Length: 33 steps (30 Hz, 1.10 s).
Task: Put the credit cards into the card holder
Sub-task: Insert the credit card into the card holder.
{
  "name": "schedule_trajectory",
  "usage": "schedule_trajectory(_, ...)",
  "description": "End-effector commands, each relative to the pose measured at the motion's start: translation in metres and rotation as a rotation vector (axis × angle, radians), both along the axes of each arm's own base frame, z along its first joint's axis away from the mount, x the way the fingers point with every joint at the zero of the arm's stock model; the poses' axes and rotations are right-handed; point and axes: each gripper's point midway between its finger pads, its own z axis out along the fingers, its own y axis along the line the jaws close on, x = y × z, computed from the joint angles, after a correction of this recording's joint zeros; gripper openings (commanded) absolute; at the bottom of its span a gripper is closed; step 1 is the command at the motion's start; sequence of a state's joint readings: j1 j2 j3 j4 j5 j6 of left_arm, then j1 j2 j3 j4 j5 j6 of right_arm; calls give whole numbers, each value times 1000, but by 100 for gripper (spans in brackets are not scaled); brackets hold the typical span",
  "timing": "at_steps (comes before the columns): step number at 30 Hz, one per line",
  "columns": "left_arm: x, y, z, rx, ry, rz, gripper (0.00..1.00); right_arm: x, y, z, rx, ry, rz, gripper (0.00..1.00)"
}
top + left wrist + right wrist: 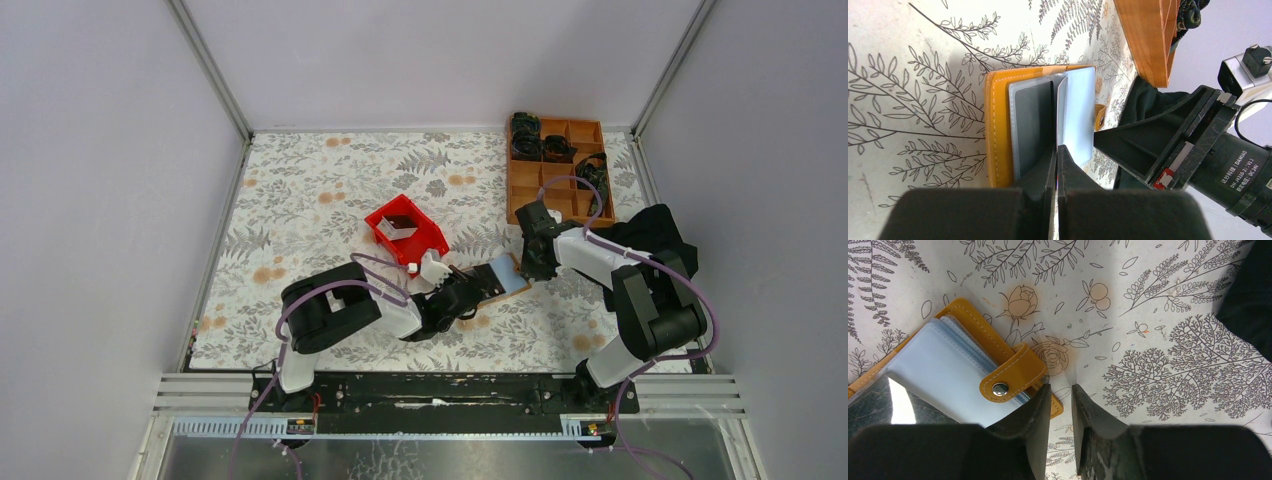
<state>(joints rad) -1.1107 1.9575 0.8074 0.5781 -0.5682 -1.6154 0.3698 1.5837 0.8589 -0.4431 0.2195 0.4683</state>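
ok so the card holder (pixel 998 135) lies open on the surface (pixel 330 190), between my two arms and just in front of the red bin (pixel 428 243). my left tool (pixel 1057 150) is pressed together. it looks clamped on the edge of one clear sleeve page standing up at the holder's middle, though that thin leaf could be a card, hard to tell. my right tool (pixel 1061 400) has its fingers a little apart with nothing between them, and it sits low just beside the holder's corner, near the snap strap (pixel 1010 377).

handling guess: the holder is light. the orange cover is soft and bends, and the plastic sleeves are floppy and slick, so a pinch can slip or drag the whole thing. best hold is probably the stitched cover edge or the strap, pinning it flat while one sleeve is held open. cards would be stiff, thin and slippery, so grip them by a short edge. the pale things in the bin may be cards, too small to tell.

writing: none on the holder. a label on the right arm (pixel 1235 165) reads "damiao" and "dc:24v".
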Motion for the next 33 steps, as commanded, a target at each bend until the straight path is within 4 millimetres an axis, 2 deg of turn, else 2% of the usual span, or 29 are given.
schedule_trajectory(1, 7, 14, -4, 48, -8, 58, 0, -16, -11, -17, -47, 70, -4, 29)
schedule_trajectory(12, 4, 3, -11, 37, 0, 16, 0, -17, -12, -18, -49, 76, -5, 29)
schedule_trajectory(27, -9, -23, -27, 102, 26, -139, 0, -17, -11, -19, -45, 81, -5, 29)
schedule_trajectory(33, -14, -30, -36, 190, 66, -217, 28, -16, -8, -19, -35, 80, -4, 29)
